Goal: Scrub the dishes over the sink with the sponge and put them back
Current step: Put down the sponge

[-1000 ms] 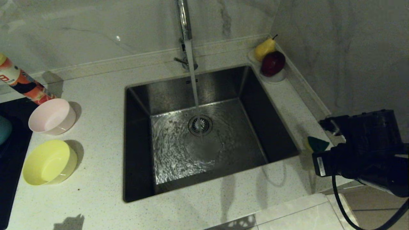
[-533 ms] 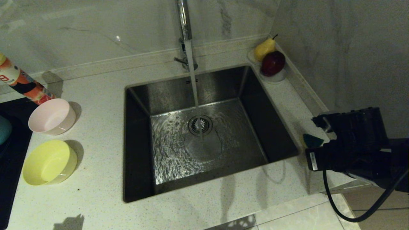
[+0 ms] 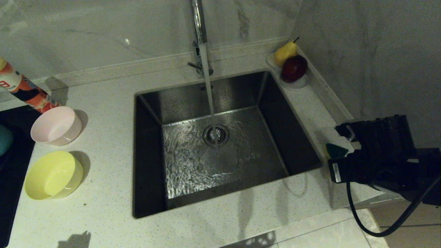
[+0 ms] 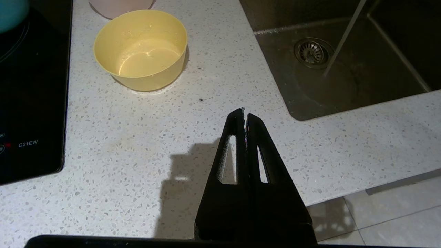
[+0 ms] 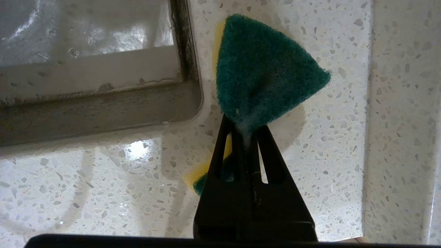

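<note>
Right gripper (image 5: 245, 132) jaws pinching the sponge (image 5: 262, 72) — keep your pinch firm as you lift it off the worktop (image 5: 103, 186) — left gripper (image 4: 244, 115) jaws pressed together, parked.

A dim kitchen corner with white marble walls (image 3: 103, 31), a speckled white countertop (image 3: 103, 213), and pale floor tiles (image 3: 327, 237).

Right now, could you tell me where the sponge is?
The sponge is pinched between the shut fingers of the right gripper, over the counter just off the right rim of the sink, on the robot's right.
</note>
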